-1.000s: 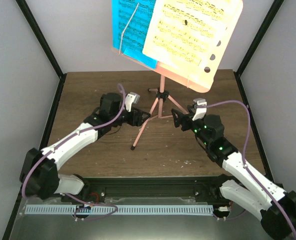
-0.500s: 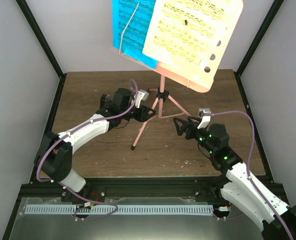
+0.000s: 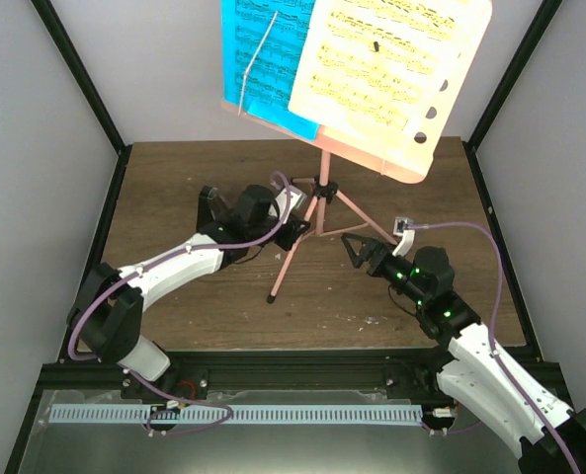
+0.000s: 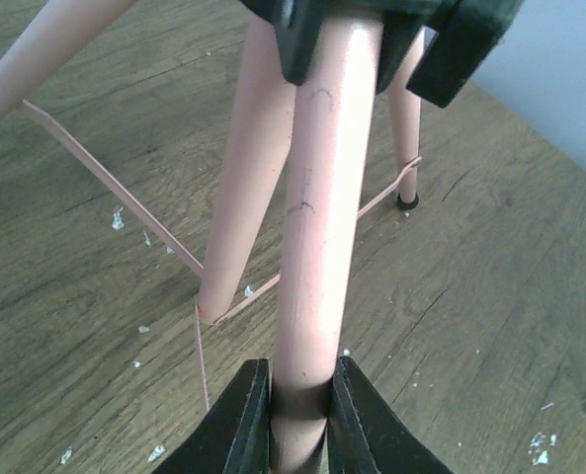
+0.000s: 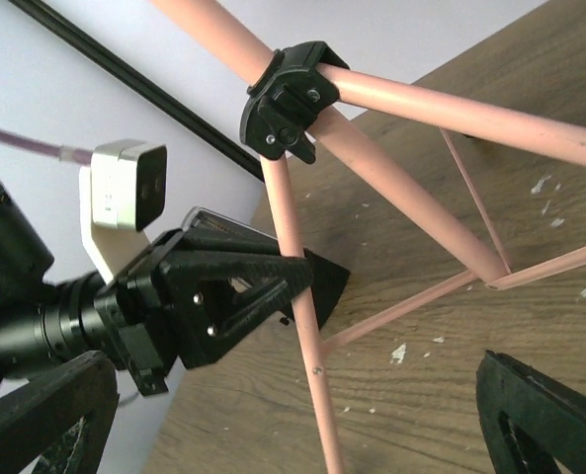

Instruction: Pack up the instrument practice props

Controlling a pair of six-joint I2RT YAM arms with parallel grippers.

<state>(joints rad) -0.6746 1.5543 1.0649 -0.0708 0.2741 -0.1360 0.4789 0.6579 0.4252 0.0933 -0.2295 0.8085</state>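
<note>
The pink tripod music stand (image 3: pixel 320 193) stands at the middle back of the wooden table (image 3: pixel 174 178). Its hole-punched desk (image 3: pixel 411 163) holds a cyan page (image 3: pixel 258 59) and a pale-yellow page (image 3: pixel 381 69) of sheet music. My left gripper (image 3: pixel 294 229) is shut on the stand's front leg (image 4: pixel 322 227), just below the black hub. In the left wrist view my left gripper (image 4: pixel 300 380) has both pads pressed against the tube. My right gripper (image 3: pixel 357 247) hangs open to the right of the stand. In the right wrist view my right gripper (image 5: pixel 293 425) has wide-spread jaws that touch nothing.
Black frame posts (image 3: pixel 80 79) and pale walls close in the table on the left, right and back. A black rail (image 3: pixel 302 370) runs along the near edge between the arm bases. The stand's other legs (image 5: pixel 451 109) spread toward the back and right.
My left gripper has swung right onto the stand's front leg and closed on it. The stand has shifted slightly right. My right gripper drew back toward the near right and opened fully.
</note>
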